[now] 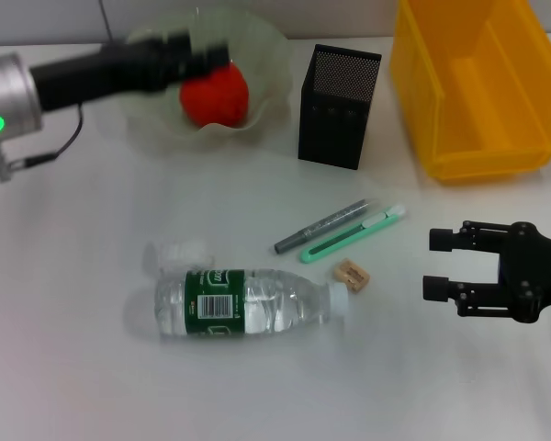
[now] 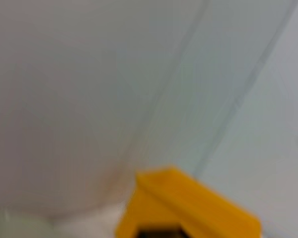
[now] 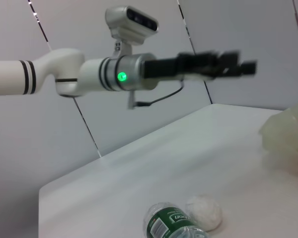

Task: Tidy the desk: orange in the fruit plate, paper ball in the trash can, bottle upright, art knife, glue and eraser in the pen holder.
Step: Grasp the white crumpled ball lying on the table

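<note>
The orange point(image 1: 216, 96) lies in the translucent fruit plate point(image 1: 266, 55) at the back left. My left gripper point(image 1: 200, 53) hovers just above it, blurred. The clear bottle point(image 1: 248, 303) with a green label lies on its side near the front, and the white paper ball point(image 1: 179, 253) sits at its base end. The grey glue stick point(image 1: 323, 225), green art knife point(image 1: 354, 234) and tan eraser point(image 1: 354, 274) lie mid-table. The black mesh pen holder point(image 1: 338, 106) stands behind them. My right gripper point(image 1: 436, 265) is open well above the table surface, right of the eraser and holding nothing.
A yellow bin point(image 1: 477, 87), the trash can, stands at the back right; its corner point(image 2: 188, 208) shows at the bottom of the left wrist view. The right wrist view shows the bottle point(image 3: 176, 225), the paper ball point(image 3: 204, 212), the plate point(image 3: 283, 134) and the left arm point(image 3: 124, 77) overhead.
</note>
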